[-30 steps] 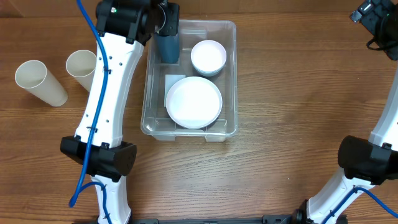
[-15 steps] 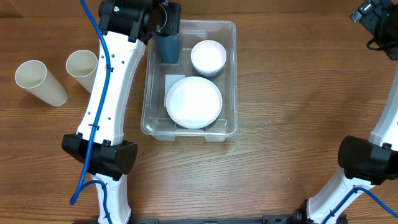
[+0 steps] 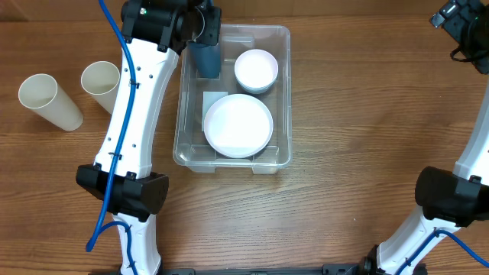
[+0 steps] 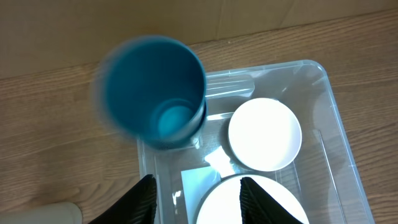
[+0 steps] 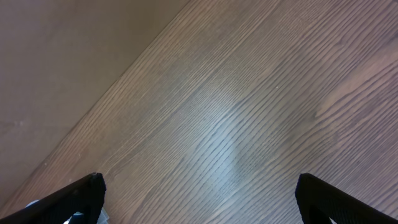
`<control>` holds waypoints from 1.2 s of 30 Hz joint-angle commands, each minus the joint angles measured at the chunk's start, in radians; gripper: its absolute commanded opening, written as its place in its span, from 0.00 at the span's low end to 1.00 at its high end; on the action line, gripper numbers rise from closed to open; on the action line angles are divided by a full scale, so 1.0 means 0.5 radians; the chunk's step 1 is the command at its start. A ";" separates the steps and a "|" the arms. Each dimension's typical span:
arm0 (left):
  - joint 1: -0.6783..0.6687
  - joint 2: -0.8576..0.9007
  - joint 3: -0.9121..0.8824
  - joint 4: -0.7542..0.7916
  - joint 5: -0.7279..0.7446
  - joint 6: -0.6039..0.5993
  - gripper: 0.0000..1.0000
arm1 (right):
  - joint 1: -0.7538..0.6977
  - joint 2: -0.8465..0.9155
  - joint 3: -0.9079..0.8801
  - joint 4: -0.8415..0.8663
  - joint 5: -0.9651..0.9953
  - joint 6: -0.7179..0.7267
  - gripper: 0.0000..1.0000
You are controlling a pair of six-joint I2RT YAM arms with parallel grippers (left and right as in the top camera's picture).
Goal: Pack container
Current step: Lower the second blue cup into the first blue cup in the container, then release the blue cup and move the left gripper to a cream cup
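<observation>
Overhead, container: I see the container mid-tabletop, toward the far side. All four rim edges are in view.
Overhead, contents: a blue cup sits in the far-left corner, close to both walls. A small white bowl sits in the far-right part. A white plate takes up the near half, almost from one long wall to the other. A white label shows on the floor between cup and plate.
Overhead, left side: the left arm runs along the container's left wall, and its end is over the cup's corner. Two pale cups sit left of the arm, well apart from the container.
Overhead, right side: I have bare wood from the container's right wall out to the right arm at the edge.
Left wrist, pincer: the left pincer is spread with nothing between its fingers. The cup is beyond the tips and blurred.
Left wrist, edges: the cup's rim overlaps the container's corner rim. The bowl is just beside the cup and apart from it.
Right wrist, pincer: the right pincer is spread wide and holds nothing. Only bare wood shows between the tips.
</observation>
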 commanded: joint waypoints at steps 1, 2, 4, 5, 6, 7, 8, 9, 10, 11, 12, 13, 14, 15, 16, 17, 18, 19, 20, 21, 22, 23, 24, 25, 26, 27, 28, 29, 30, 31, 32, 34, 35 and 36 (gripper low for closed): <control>-0.015 0.013 0.043 0.011 -0.011 0.016 0.44 | 0.004 -0.010 0.014 0.010 0.014 0.009 1.00; -0.015 0.013 0.043 0.011 -0.011 0.016 0.44 | 0.004 -0.010 0.014 0.010 0.014 0.009 1.00; -0.015 0.013 0.043 0.011 -0.013 0.016 0.43 | 0.004 -0.010 0.014 0.010 0.014 0.009 1.00; -0.015 0.013 0.043 0.018 -0.031 0.016 0.43 | 0.004 -0.010 0.014 0.010 0.014 0.009 1.00; -0.015 0.008 0.045 0.018 -0.063 0.015 0.44 | 0.004 -0.010 0.014 0.009 0.014 0.009 1.00; -0.014 0.001 0.045 0.014 -0.065 0.015 0.44 | 0.004 -0.010 0.014 0.010 0.014 0.009 1.00; -0.005 -0.018 0.046 -0.002 -0.064 -0.008 0.47 | 0.004 -0.010 0.014 0.009 0.014 0.009 1.00; 0.007 -0.045 0.046 -0.032 -0.064 -0.035 0.50 | 0.004 -0.010 0.014 0.010 0.014 0.009 1.00; 0.026 -0.082 0.047 -0.078 -0.064 -0.066 0.53 | 0.004 -0.010 0.014 0.010 0.014 0.009 1.00; 0.045 -0.116 0.047 -0.127 -0.069 -0.098 0.54 | 0.004 -0.010 0.014 0.010 0.014 0.009 1.00; 0.083 -0.173 0.047 -0.222 -0.115 -0.176 0.56 | 0.004 -0.010 0.014 0.010 0.014 0.009 1.00; 0.111 -0.208 0.047 -0.281 -0.143 -0.217 0.56 | 0.004 -0.010 0.014 0.010 0.014 0.009 1.00; 0.159 -0.260 0.047 -0.367 -0.169 -0.250 0.57 | 0.004 -0.010 0.014 0.010 0.014 0.009 1.00; 0.200 -0.291 0.047 -0.429 -0.182 -0.249 0.58 | 0.004 -0.010 0.014 0.010 0.014 0.009 1.00; 0.246 -0.316 0.047 -0.510 -0.218 -0.256 0.61 | 0.004 -0.010 0.014 0.010 0.014 0.009 1.00; 0.288 -0.323 0.046 -0.597 -0.249 -0.271 0.64 | 0.004 -0.010 0.014 0.010 0.014 0.009 1.00; 0.330 -0.323 0.046 -0.697 -0.269 -0.281 0.66 | 0.004 -0.010 0.014 0.009 0.014 0.009 1.00; 0.365 -0.318 0.043 -0.775 -0.269 -0.281 0.67 | 0.004 -0.010 0.014 0.010 0.014 0.009 1.00; 0.401 -0.314 0.040 -0.844 -0.269 -0.281 0.68 | 0.004 -0.010 0.014 0.010 0.014 0.009 1.00; 0.453 -0.312 0.001 -0.867 -0.262 -0.265 0.72 | 0.004 -0.010 0.014 0.010 0.014 0.009 1.00; 0.484 -0.317 -0.034 -0.867 -0.255 -0.263 0.76 | 0.004 -0.010 0.014 0.009 0.014 0.009 1.00; 0.517 -0.314 -0.074 -0.866 -0.256 -0.265 0.77 | 0.004 -0.010 0.014 0.010 0.014 0.009 1.00; 0.556 -0.307 -0.141 -0.840 -0.261 -0.267 0.77 | 0.004 -0.010 0.014 0.010 0.014 0.009 1.00; 0.589 -0.305 -0.207 -0.801 -0.260 -0.272 0.78 | 0.004 -0.010 0.014 0.010 0.014 0.009 1.00; 0.623 -0.304 -0.291 -0.737 -0.260 -0.271 0.79 | 0.004 -0.010 0.014 0.009 0.014 0.009 1.00; 0.650 -0.304 -0.372 -0.667 -0.258 -0.271 0.79 | 0.004 -0.010 0.014 0.010 0.014 0.009 1.00; 0.670 -0.304 -0.428 -0.613 -0.256 -0.271 0.80 | 0.004 -0.010 0.014 0.010 0.014 0.009 1.00; 0.709 -0.304 -0.546 -0.491 -0.252 -0.271 0.80 | 0.004 -0.010 0.014 0.010 0.014 0.009 1.00; 0.724 -0.304 -0.594 -0.436 -0.253 -0.271 0.82 | 0.004 -0.010 0.014 0.010 0.014 0.009 1.00; 0.734 -0.304 -0.626 -0.394 -0.253 -0.271 0.84 | 0.004 -0.010 0.014 0.010 0.014 0.009 1.00; 0.739 -0.304 -0.663 -0.339 -0.253 -0.271 0.85 | 0.004 -0.010 0.014 0.010 0.014 0.009 1.00; 0.739 -0.300 -0.738 -0.222 -0.253 -0.270 0.88 | 0.004 -0.010 0.014 0.009 0.014 0.009 1.00; 0.739 -0.297 -0.778 -0.165 -0.253 -0.270 0.88 | 0.004 -0.010 0.014 0.009 0.014 0.009 1.00; 0.739 -0.294 -0.808 -0.128 -0.253 -0.269 0.88 | 0.004 -0.010 0.014 0.010 0.014 0.009 1.00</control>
